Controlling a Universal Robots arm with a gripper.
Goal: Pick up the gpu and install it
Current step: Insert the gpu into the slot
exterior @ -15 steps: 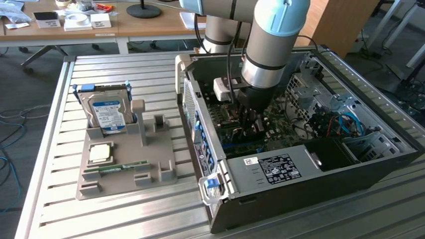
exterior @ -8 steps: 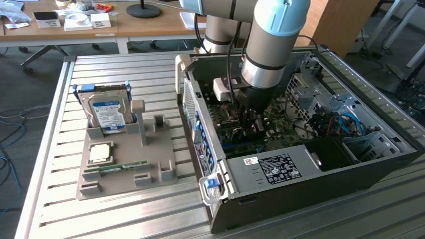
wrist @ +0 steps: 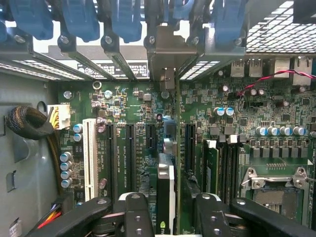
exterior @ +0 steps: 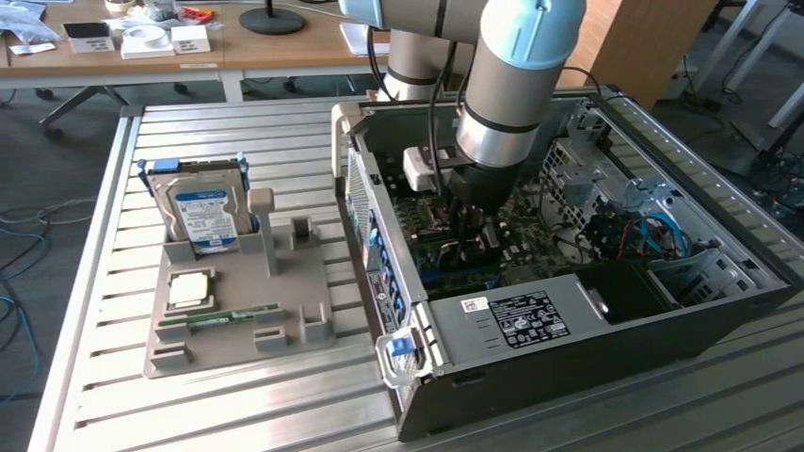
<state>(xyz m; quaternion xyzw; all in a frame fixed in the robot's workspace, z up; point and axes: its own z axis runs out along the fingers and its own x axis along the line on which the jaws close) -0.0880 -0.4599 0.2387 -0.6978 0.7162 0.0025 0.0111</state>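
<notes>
GPU (wrist: 166,197) is what I am watching: in the wrist view it is standing on edge in a slot of the green motherboard (wrist: 237,128), its silver bracket running up to the case's rear wall. Sweeping the exterior view from its left, I am seeing the grey parts tray (exterior: 188,348) sitting on the slatted table (exterior: 101,414), with the blue-labelled hard drive (exterior: 207,218) standing upright in it and the RAM stick (exterior: 235,314) lying flat. Further toward that view's right, the arm is reaching down into the open computer case (exterior: 603,348). The gripper (wrist: 167,215) is straddling the card, its black fingers (wrist: 133,217) standing apart on either side, not clamping it.
</notes>
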